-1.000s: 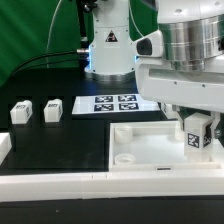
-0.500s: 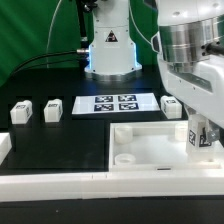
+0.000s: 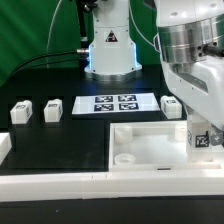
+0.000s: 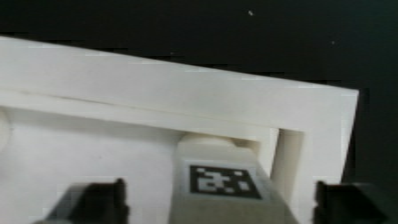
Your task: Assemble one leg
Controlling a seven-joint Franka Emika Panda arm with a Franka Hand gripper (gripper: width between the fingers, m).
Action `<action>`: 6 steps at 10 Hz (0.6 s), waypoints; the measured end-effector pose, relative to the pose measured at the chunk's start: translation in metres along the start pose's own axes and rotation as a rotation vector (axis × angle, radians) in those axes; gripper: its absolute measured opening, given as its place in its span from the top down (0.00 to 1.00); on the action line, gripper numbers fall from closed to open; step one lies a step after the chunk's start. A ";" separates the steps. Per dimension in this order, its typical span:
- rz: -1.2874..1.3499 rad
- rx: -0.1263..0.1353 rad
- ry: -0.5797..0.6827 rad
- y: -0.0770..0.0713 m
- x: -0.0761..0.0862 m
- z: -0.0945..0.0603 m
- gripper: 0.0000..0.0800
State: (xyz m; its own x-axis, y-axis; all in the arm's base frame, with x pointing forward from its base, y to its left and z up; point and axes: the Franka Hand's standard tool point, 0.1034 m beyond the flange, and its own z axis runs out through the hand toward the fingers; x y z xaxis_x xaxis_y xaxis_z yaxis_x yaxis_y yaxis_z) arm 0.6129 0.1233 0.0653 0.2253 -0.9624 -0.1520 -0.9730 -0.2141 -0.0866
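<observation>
The leg point(image 3: 200, 139), a small white block with a square marker, stands at the right end of the large white tray point(image 3: 140, 150). It also shows in the wrist view point(image 4: 222, 185), by the tray's corner wall point(image 4: 302, 120). My gripper point(image 3: 200, 128) straddles it from above. In the wrist view the gripper point(image 4: 222, 202) has its dark fingers point(image 4: 100, 200) apart, with a gap on each side of the leg. Three more legs lie on the black table: two at the exterior view's left point(image 3: 20, 113) point(image 3: 52, 110) and one point(image 3: 172, 106) behind the tray.
The marker board point(image 3: 115, 103) lies flat behind the tray, in front of the robot base point(image 3: 110, 50). A white part point(image 3: 4, 146) shows at the exterior view's left edge. The tray has a round socket point(image 3: 124, 158) at its near left corner.
The gripper has turned about its upright axis and shifted a little right. The leg's marker sits at about the same height. The leg behind the tray has come into view.
</observation>
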 end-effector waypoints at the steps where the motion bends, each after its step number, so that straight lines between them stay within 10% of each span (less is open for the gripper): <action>1: -0.004 0.000 0.000 0.000 0.000 0.000 0.24; 6: -0.606 -0.036 0.012 0.001 0.005 -0.001 0.19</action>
State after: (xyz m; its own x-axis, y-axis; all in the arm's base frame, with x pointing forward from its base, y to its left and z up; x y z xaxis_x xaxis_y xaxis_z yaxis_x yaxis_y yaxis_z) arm 0.6129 0.1179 0.0659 0.7394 -0.6691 -0.0747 -0.6727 -0.7300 -0.1207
